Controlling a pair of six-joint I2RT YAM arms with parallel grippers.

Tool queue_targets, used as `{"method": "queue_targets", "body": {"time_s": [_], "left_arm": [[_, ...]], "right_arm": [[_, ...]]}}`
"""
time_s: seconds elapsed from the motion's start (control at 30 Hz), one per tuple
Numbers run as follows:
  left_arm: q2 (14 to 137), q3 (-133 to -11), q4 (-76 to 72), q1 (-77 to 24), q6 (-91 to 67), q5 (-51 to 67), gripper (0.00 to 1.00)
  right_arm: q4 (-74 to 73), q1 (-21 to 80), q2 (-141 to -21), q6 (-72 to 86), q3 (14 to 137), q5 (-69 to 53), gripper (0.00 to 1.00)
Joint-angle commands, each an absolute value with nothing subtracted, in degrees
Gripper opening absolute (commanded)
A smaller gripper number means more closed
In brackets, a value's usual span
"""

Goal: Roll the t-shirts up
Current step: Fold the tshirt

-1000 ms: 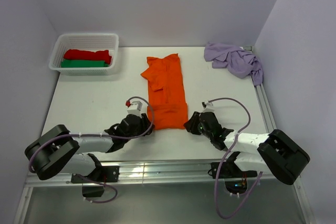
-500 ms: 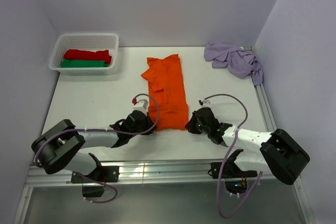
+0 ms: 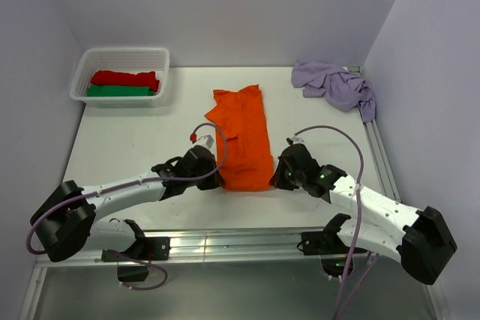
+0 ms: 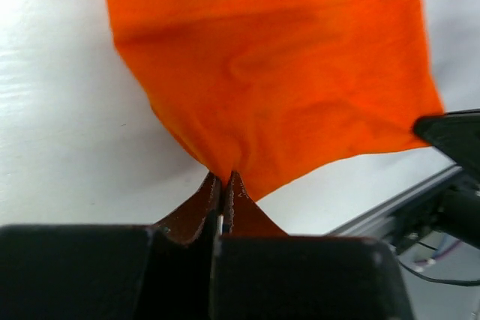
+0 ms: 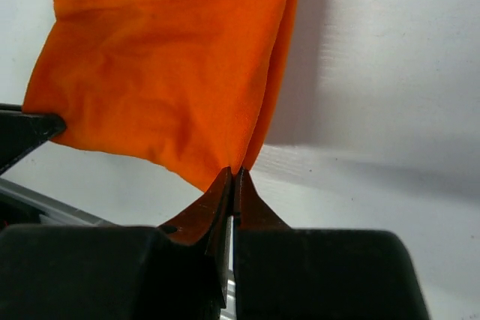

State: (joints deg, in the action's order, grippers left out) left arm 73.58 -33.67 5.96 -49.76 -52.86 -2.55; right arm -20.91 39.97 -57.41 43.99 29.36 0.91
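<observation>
- Top view: orange t-shirt (image 3: 241, 136) lies mid-tabletop (image 3: 127, 144), folded into a long narrow strip running away from the arm bases.
- Left hand (image 3: 215, 180) sits at the strip's near-left corner and right hand (image 3: 274, 179) at its near-right corner. Both are closed on the fabric.
- The strip's near edge is set well back from the tabletop's front edge, with the front rail (image 3: 225, 241) just past that.
- There is open tabletop on both long sides of the strip, wider on the left. A bare stretch also runs from its far end to the back wall.
- Basket (image 3: 81, 80) is in the far-left corner, holding a red roll (image 3: 124, 78) and a green roll (image 3: 118, 91) side by side, well apart from the strip.
- Lilac t-shirt (image 3: 335, 85) is crumpled in the far-right corner. It touches the side rail (image 3: 375, 148) and lies well apart from the orange one.
- Left wrist view: jaws are pinched tight on the orange corner, and the cloth draws to a point at the pinch. The near edge angles off to the right toward the right hand, dark at frame right. White tabletop shows to the left.
- Right wrist view: jaws are pinched tight on the other corner, where the doubled layers of the side fold are visible. Bare tabletop lies to the right of the fold, and the left hand's tip shows at frame left.
</observation>
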Motion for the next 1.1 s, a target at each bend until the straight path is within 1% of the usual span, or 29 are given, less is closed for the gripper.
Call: {"method": "queue_targets", "body": {"time_s": [0.0,0.23,0.43,0.57,0.8,1.07], "left_arm": [[72.68,-39.54,13.09,-49.92,-53.96,-0.44,0.0],[76.11,-44.11,14.15,-48.08,-54.14,2.1,0.0],[79.45,-47.54,15.12,-44.21,-53.18,5.44,0.01],[81.03,-49.3,15.2,-40.71,-52.47,7.91,0.0],[85.68,-57.37,18.28,-37.01,-49.14,11.07,0.0],[91.31,-61.96,19.16,-30.86,-47.2,15.73,0.0]], "right_arm": [[-28.38,38.94,-55.55,42.81,33.74,0.26,0.0],[-29.0,32.97,-58.53,39.12,37.7,-5.88,0.0],[-29.27,28.13,-63.54,35.34,41.22,-10.19,0.0],[-30.06,24.62,-67.23,33.05,45.77,-11.86,0.0],[-31.64,22.07,-73.73,31.73,53.16,-13.18,0.0],[-31.2,19.69,-82.61,31.64,61.78,-15.03,0.0]]}}
